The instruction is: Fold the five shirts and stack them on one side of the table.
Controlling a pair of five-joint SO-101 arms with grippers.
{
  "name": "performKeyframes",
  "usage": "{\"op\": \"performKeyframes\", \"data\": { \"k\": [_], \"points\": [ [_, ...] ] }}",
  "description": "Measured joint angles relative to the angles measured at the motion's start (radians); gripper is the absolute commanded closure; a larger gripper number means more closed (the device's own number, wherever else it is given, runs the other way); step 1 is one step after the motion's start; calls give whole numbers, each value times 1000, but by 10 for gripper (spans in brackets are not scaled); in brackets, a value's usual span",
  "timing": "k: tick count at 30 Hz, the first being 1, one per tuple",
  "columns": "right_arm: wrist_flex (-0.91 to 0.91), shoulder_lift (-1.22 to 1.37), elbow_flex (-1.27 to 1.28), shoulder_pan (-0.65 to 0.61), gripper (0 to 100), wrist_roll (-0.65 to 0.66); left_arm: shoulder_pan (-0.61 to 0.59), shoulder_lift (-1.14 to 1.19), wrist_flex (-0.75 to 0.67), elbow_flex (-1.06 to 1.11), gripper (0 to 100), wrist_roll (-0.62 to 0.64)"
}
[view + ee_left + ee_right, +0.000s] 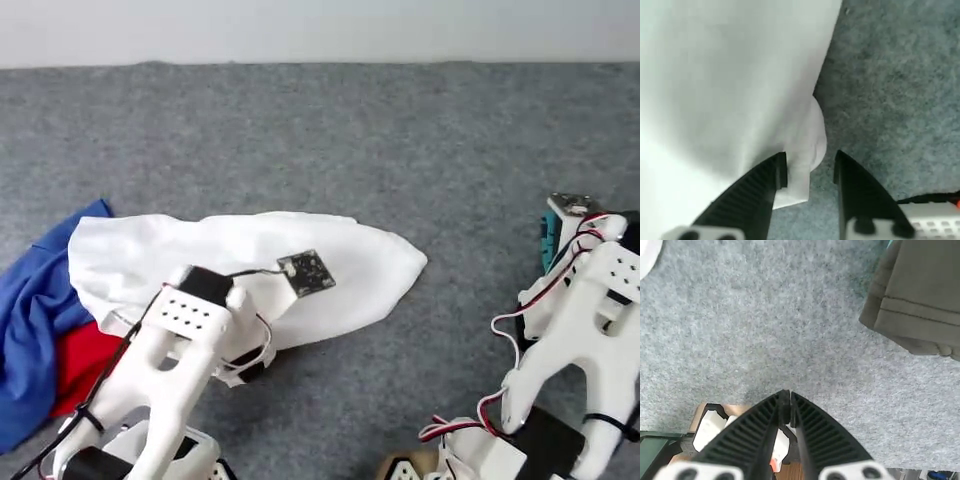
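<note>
High view: a white shirt (pixel 250 265) lies as a smooth, rounded oblong left of centre on the nubbly grey felt table (pixel 400 140). At the left edge a crumpled blue shirt (pixel 30 310) overlaps a red shirt (pixel 85 360) in the lower left. The white plastic left arm (pixel 185 330) stands over the white shirt's near edge, and the right arm (pixel 590 310) is at the lower right.

Left wrist view: the left gripper (pixel 810 160) has its black ribbed fingers (pixel 760 185) moderately parted, with a folded edge of the white shirt between them.

Right wrist view: the right gripper (pixel 787 401) has its ribbed fingers pressed together, empty, above the felt. An olive shirt (pixel 920 295) with a stitched hem lies well apart from it.
</note>
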Motion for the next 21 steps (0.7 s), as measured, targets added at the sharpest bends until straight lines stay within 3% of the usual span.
{"op": "performKeyframes", "data": {
  "k": [9, 14, 16, 21],
  "points": [
    [0, 0, 0, 0, 987, 0, 0, 0, -92, 107, 840, -12],
    [0, 0, 0, 0, 987, 0, 0, -3, -129, 114, 983, -11],
    [0, 0, 0, 0, 987, 0, 0, -6, -138, 114, 983, -9],
    [0, 0, 0, 0, 988, 0, -26, -12, -57, 12, 986, -12]
  ]
}}
